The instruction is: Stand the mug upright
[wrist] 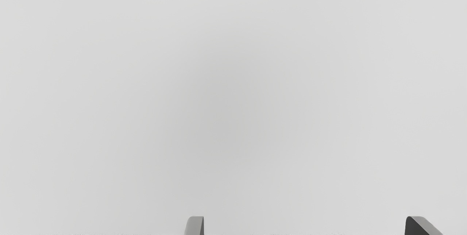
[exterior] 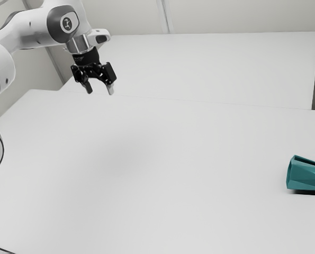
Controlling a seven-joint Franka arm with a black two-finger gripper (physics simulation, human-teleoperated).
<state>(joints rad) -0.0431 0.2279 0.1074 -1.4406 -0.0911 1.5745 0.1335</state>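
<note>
Gripper (exterior: 100,92) empty and released, its two fingers (wrist: 195,226) wide apart, high over the tabletop (exterior: 162,174). Teal mug (exterior: 306,175) at the exterior view's right edge, partly cut off, lying on its side, well apart from the gripper. Not upright as it lies. What looks like the handle runs along its upper side; which end is the mouth, I cannot tell.

Step in hand, as I judge it: reach and grasp. Best carried out by travelling high toward the exterior view's right, fingers spread, then centring over the mug with the wrist camera before descending. Turn the hand so the fingers straddle the body across its long axis, clear of the handle; a lopsided touch could roll it. Close gently, lift enough for the lower end to swing freely, tip base-down, and set it flat before letting go. Settle which end is the base before choosing the tilt.
</note>
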